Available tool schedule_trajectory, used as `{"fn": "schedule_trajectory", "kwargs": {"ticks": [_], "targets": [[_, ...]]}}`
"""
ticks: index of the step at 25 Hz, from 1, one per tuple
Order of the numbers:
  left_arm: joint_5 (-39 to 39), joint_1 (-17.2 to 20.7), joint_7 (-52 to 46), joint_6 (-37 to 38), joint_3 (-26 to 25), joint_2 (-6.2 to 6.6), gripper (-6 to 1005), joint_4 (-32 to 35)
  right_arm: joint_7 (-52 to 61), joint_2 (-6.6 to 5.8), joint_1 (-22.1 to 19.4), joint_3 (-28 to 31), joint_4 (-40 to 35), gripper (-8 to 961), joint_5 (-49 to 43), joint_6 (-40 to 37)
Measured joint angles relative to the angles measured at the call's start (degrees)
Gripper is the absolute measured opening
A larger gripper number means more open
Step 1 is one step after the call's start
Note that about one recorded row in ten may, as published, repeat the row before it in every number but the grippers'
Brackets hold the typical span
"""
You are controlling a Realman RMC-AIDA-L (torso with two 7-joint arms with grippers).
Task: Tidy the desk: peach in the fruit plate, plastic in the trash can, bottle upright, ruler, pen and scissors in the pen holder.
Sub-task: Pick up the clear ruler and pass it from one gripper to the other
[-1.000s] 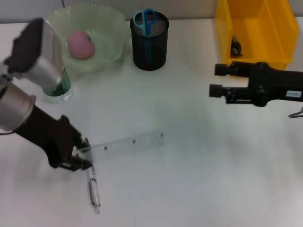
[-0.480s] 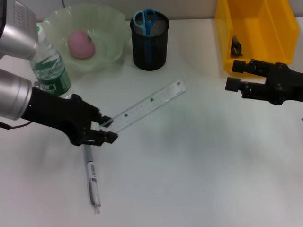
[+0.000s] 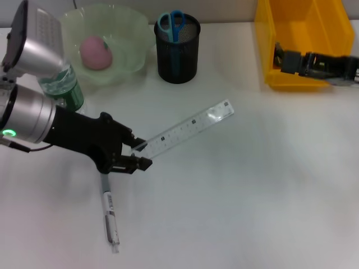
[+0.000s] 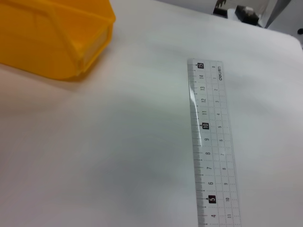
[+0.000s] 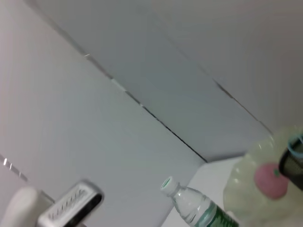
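Gripping ruler (image 3: 188, 129) (left end effector (image 3: 136, 156))

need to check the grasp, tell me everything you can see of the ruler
The ruler is a clear, flat plastic strip with printed black marks and numbers, readable up to 15 in the left wrist view. The left gripper is shut on one end; the rest juts out free over the white desk, angled toward the yellow bin. Nothing else touches it.

White desk (image 3: 252, 196) bears pen (image 3: 110, 216), bowl (image 3: 132, 56), holder (image 3: 176, 59), bin (image 3: 269, 56).
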Motion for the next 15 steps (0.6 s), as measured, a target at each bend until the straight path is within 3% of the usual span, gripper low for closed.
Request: {"fn": "schedule_trajectory", "kwargs": {"ticks": [6, 15], "targets": [[0.0, -1.8, 0.4, -3.3, 1.8, -0.05, 385, 0.1, 15.7, -1.84, 5.1, 2.6, -0.2, 800, -9.6, 1.5], [0.3, -4.0, 0.3, -6.0, 4.7, 0.03, 385, 0.2, 23.2, -2.83, 10.7, 0.9, -0.1, 800, -15.0, 0.6]]}}
